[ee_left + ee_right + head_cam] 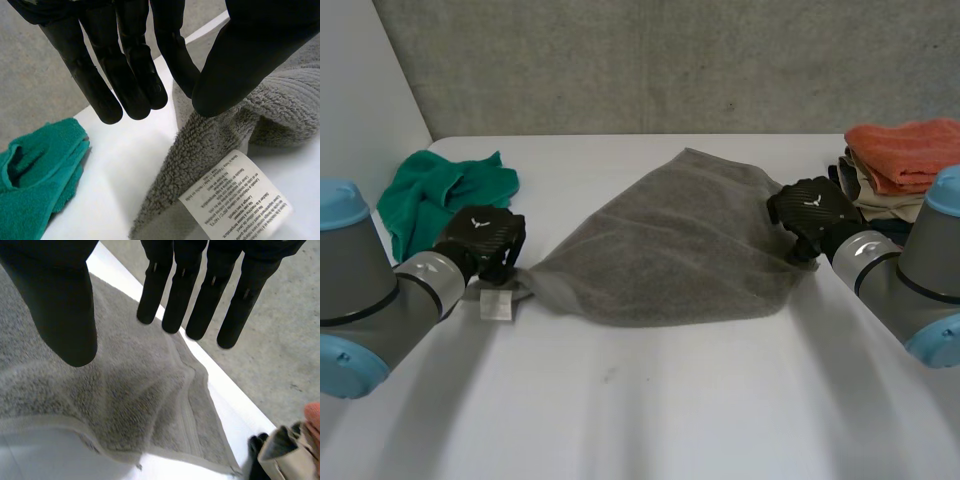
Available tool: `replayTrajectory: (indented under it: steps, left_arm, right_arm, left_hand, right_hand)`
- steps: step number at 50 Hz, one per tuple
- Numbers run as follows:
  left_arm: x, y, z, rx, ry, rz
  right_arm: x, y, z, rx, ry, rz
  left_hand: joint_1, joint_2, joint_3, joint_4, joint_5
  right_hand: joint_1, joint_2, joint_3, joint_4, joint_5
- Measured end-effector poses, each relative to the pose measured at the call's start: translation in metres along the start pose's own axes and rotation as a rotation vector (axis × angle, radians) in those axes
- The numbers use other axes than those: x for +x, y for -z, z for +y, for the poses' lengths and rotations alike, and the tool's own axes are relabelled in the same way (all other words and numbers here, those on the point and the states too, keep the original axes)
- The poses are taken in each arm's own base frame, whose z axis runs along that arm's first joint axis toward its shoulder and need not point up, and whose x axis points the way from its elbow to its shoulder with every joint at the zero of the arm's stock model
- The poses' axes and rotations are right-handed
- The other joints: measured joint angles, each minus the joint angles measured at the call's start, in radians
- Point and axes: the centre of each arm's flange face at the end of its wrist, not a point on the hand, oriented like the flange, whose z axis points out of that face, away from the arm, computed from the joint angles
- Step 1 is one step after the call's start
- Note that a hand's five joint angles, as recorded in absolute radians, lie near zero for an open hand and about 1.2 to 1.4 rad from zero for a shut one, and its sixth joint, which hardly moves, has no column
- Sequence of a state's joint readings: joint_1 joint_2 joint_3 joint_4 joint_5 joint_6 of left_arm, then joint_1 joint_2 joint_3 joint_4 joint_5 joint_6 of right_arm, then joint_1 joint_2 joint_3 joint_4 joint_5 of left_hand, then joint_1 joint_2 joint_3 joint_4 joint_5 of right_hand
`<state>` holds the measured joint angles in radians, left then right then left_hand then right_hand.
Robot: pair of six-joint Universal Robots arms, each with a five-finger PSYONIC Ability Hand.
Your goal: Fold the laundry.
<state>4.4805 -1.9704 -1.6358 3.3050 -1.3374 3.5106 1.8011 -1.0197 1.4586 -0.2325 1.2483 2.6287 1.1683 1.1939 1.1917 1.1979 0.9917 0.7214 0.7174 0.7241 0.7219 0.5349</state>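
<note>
Fold barely begun | grey towel [670, 240] lies rumpled mid-worktop [650, 400], no fold made yet | my left hand [480, 240] pinches its corner by the label [235, 197] | right hand [810, 210] spread wide over the opposite corner, holding nothing | green cloth [435, 195] waits unfolded.

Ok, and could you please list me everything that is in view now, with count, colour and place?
grey towel: one, grey, spread across the table's middle
care label: one, white, at the towel's corner by the left hand
green cloth: one, green, crumpled at the table's far left
folded pile: one, orange on top, beige and dark below, at the table's far right
table: one, white
wall: one, grey, behind the table
left hand: one, black, pinching the towel's left corner
right hand: one, black, open over the towel's right edge
</note>
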Motion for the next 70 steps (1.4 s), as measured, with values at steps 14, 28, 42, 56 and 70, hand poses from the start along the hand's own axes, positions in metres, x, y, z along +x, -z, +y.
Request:
replayTrajectory:
  steps: [14,28,42,56,70]
  left_arm:
    - [-0.004,0.018,-0.003,-0.192,0.063,0.05]
    - [-0.005,0.021,0.003,-0.246,0.048,-0.006]
    - [0.009,-0.003,0.02,-0.224,0.004,-0.012]
    - [-0.033,0.052,-0.064,-0.034,0.044,-0.142]
    - [-0.074,0.054,-0.1,0.038,0.105,-0.137]
  right_arm:
    - [0.013,0.019,-0.017,-0.153,-0.071,-0.079]
    - [0.001,0.003,0.023,-0.213,-0.042,-0.067]
    - [-0.005,-0.014,0.042,-0.148,-0.001,-0.027]
    - [0.007,0.046,-0.06,0.011,0.041,-0.035]
    - [0.004,0.079,-0.131,0.18,-0.054,0.011]
  left_hand:
    - [-0.625,-0.645,-0.637,-0.653,-0.623]
    - [-0.671,-0.703,-0.696,-0.716,-0.689]
    - [-0.017,-0.002,-0.005,-0.005,-0.011]
    - [-0.017,0.001,-0.002,0.0,-0.011]
    - [-0.017,0.001,0.0,0.0,-0.011]
  right_hand:
    - [-0.14,-0.135,-0.143,-0.141,-0.157]
    - [-0.14,-0.135,-0.143,-0.141,-0.155]
    - [0.42,0.461,0.458,0.468,0.458]
    - [0.42,0.461,0.462,0.472,0.462]
    - [0.42,0.461,0.462,0.472,0.462]
